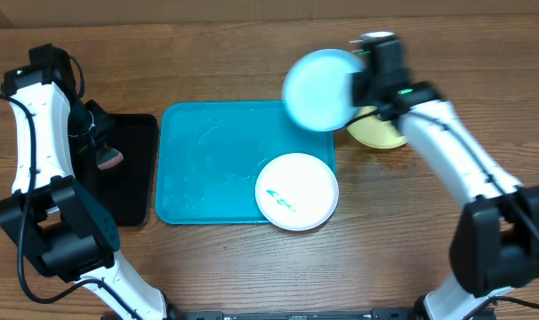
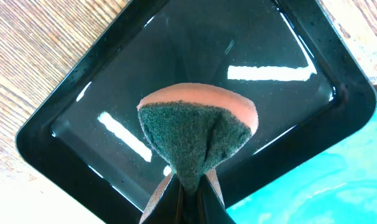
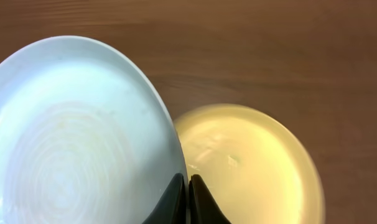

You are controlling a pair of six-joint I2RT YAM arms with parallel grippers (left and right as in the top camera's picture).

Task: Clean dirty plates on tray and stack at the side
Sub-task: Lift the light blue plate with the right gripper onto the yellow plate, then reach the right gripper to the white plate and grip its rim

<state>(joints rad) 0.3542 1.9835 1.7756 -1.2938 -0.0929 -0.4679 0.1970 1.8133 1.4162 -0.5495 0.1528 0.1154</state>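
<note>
The pale cyan plate (image 1: 321, 89) is being clamped by the right hand (image 3: 188, 186) near the yellow-green plate (image 1: 378, 133) beside the tray (image 1: 207, 160); the smeared white plate (image 1: 296, 191) is sitting on it. A sponge (image 2: 195, 134) is being pinched by the left hand (image 2: 188, 190).

No readable text, labels or numbers.

The left arm (image 1: 29, 133) reached forward, wrist bent down, with the left gripper (image 2: 188, 190) pinched tight on a sponge (image 2: 198, 134) jutting past its fingertips. The right arm (image 1: 447, 142) stretched forward and inward, the right gripper (image 3: 188, 190) clamped on the rim of the pale cyan plate (image 3: 70, 143).
</note>
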